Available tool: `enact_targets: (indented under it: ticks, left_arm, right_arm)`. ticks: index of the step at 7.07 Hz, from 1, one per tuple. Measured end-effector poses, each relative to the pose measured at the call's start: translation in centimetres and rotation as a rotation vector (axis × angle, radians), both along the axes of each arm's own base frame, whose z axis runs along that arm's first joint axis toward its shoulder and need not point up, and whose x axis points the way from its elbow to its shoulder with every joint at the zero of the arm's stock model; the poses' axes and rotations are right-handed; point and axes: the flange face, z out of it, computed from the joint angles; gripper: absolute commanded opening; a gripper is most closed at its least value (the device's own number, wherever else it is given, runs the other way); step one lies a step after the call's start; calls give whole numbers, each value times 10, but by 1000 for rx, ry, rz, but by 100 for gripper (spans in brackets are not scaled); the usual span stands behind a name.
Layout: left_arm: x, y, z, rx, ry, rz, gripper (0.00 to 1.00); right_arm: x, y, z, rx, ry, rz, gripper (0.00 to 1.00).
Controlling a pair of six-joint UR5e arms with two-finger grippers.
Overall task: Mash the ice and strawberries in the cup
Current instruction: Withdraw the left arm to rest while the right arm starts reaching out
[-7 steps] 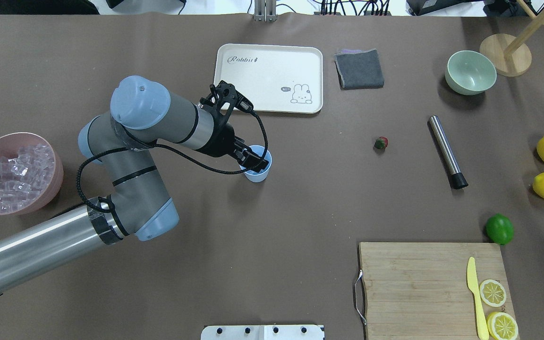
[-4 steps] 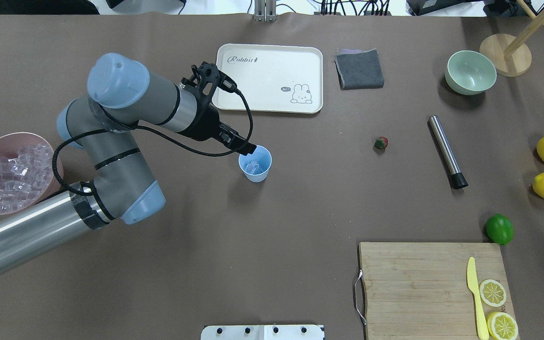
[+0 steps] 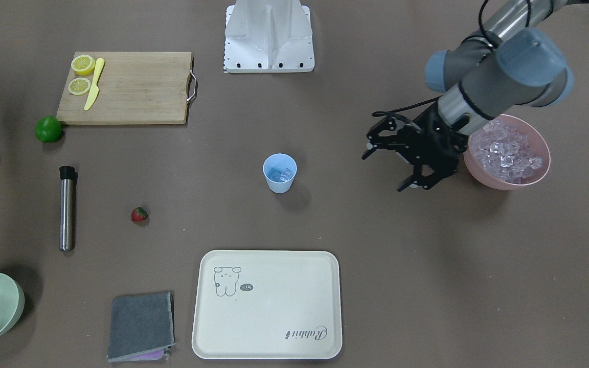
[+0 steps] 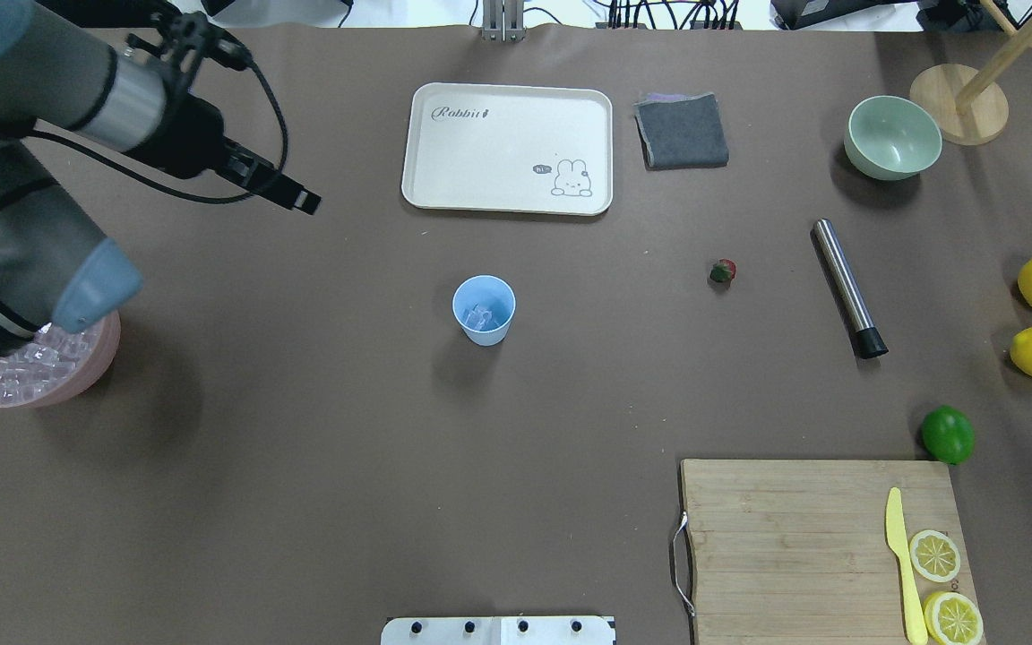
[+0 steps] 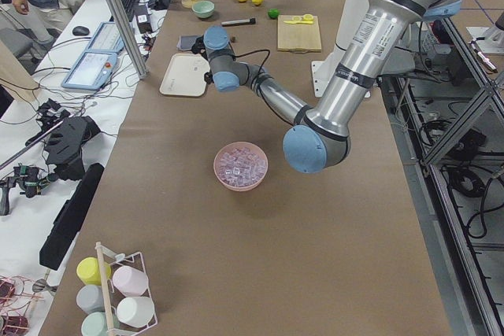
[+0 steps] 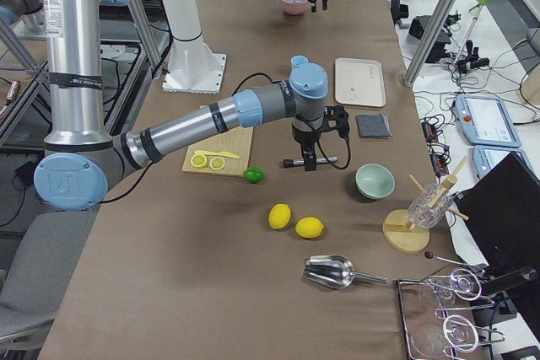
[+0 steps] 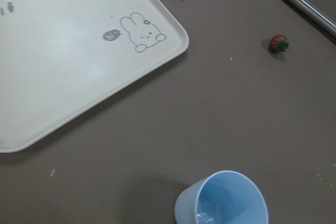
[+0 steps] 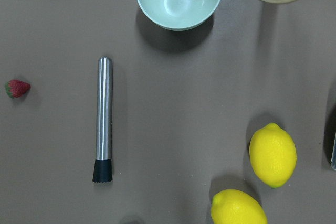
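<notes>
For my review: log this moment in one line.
cup: ice inside; strawberry: on table; left gripper: open, clear of cup; right gripper: open, empty

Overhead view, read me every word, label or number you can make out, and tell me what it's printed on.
"Rabbit": script lettering on the cream tray.
Speech bubble beside the tray's bunny drawing: too small to read.
Nothing else legible.
</notes>
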Motion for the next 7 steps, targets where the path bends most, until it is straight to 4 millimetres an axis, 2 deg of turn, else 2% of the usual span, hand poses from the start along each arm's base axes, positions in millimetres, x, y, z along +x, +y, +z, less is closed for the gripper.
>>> enact_targets:
  ticks: [2,3,5,7]
  left_arm:
    - [-91,-16,34,23,-20,-25,97]
    - [-123,-18,58,40,-40,-38,97]
    - [-166,-15,113,65,-97,-54,97]
    - [-217,-22,153,63,-166,-80,97]
  right_arm:
    - [-20,-22,-21,41,3,-27,100]
    - [-37,-40,-34,63,8,-47,100]
    - [-73,-70,-57,93,53,-63,100]
    - [-127,-87,-83,100,82,-80,100]
